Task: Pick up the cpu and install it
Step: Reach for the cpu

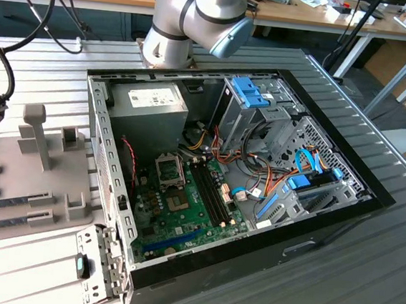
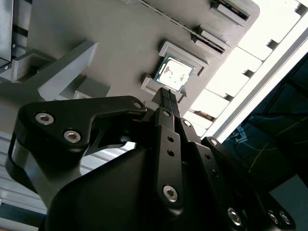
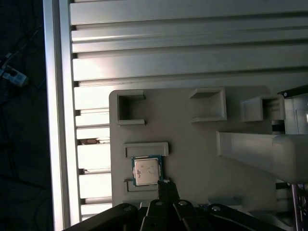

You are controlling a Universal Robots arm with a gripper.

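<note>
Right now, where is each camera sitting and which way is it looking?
Exterior view: off the arm, up high, looking down into the open computer case; the arm's grey joints show behind it.
First wrist view: rides on the arm, looks down past the gripper at the chip lying in its grey tray.
Second wrist view: rides on the arm too, looks along the gripper at the same chip from another side.
Both wrist views share the shut gripper, chip and tray.

The gripper holds its fingers pressed together.
</note>
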